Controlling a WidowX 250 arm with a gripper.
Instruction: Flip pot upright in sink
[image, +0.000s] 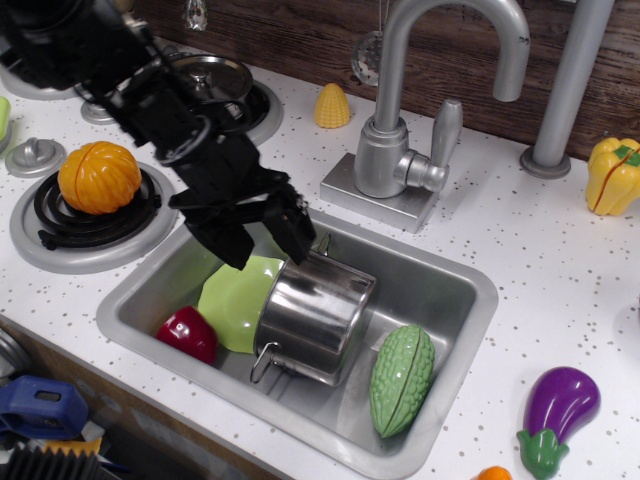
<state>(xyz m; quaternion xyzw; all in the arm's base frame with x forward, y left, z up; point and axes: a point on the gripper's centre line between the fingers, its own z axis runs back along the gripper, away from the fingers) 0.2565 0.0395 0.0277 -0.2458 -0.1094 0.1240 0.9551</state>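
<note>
So the approach step is in hand: the gripper (268, 235) hangs with its two fingers spread and nothing between them, just above the far rim of the pot (312, 318). The pot lies tilted on its side in the middle of the sink (455, 275), leaning partly on the plate (232, 296), so it is not yet upright. By my judgement the next move calls for lowering one finger inside the rim and one outside, closing, then tipping the pot onto its base without knocking its neighbours.

Counting from the left: one orange pumpkin (98, 177) on the burner, one red fruit (187, 334), one green plate, one pot, one green gourd (403, 379), one faucet (408, 150), one eggplant (555, 414), one yellow pepper (612, 174).
</note>
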